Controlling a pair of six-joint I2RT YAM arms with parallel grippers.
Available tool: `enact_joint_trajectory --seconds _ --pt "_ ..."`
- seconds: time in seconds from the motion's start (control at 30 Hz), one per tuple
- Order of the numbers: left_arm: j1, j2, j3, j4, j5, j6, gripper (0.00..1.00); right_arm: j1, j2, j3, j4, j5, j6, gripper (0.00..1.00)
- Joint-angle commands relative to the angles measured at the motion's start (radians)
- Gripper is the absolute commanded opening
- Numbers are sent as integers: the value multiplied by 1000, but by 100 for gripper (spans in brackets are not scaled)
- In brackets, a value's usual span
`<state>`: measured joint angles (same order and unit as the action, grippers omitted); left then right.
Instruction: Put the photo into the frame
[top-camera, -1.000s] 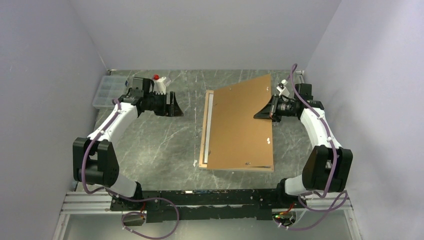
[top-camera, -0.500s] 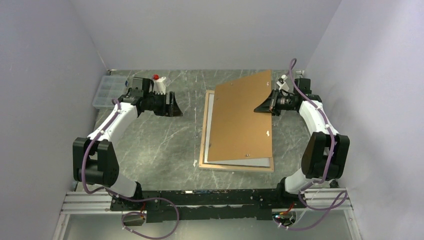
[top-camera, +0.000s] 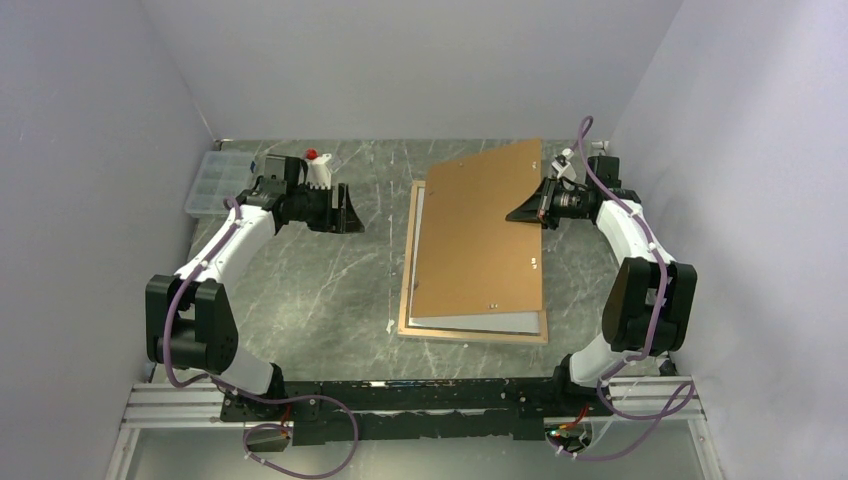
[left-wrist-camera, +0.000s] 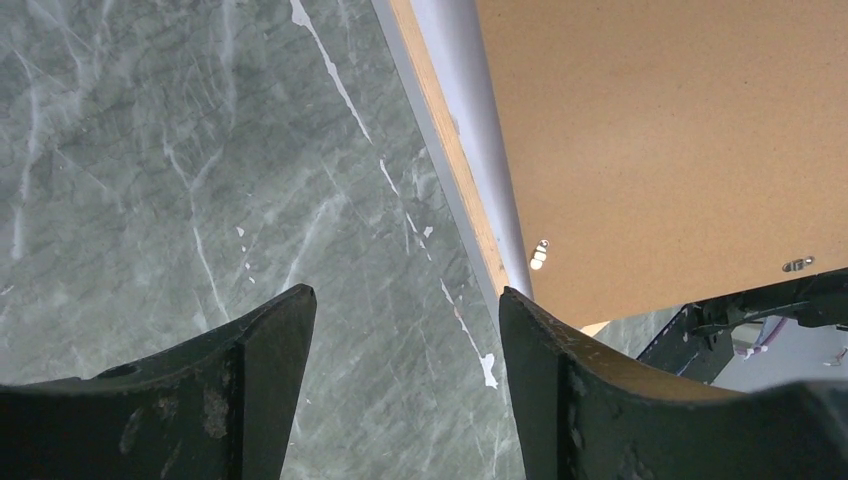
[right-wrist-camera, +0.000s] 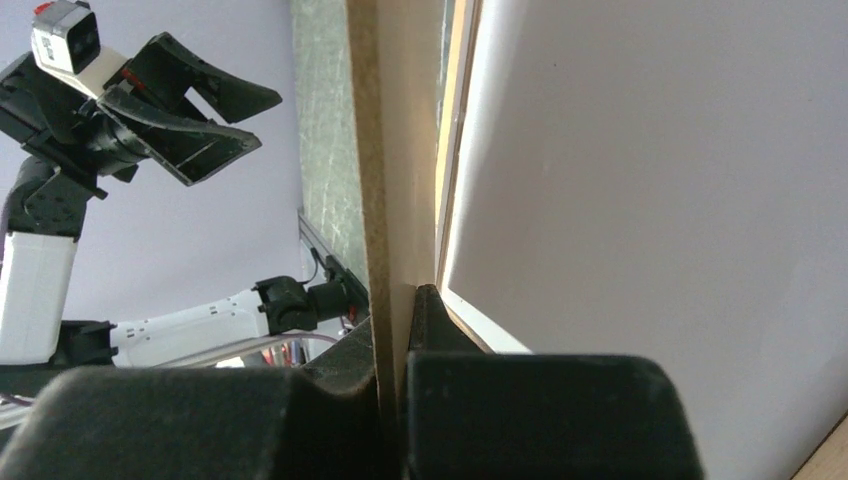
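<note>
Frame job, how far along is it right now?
Done: the photo lies in the frame, back up. In hand: right gripper shut on the backing panel, tilting it over the frame; left gripper open, empty. Left: fit the panel into the frame over the photo.

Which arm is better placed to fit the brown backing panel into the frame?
Right. The right tool is shut on the raised edge of the backing panel; the left tool hangs open over the table, apart from the frame.
</note>
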<state>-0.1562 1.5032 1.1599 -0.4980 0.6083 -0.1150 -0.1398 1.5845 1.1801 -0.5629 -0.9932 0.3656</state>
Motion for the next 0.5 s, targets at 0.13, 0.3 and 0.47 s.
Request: enact_joint_trajectory --seconds 0.13,0.3,0.47 --pt "-9 -7 -6 33 -14 26 72 5 -15 -20 70 -106 46 0" --pt "-16 -4 -10 41 -16 22 72 11 -4 -17 7 -82 -11 0" --pt "-19 -5 -11 43 -12 21 71 12 5 -10 -26 -62 -41 0"
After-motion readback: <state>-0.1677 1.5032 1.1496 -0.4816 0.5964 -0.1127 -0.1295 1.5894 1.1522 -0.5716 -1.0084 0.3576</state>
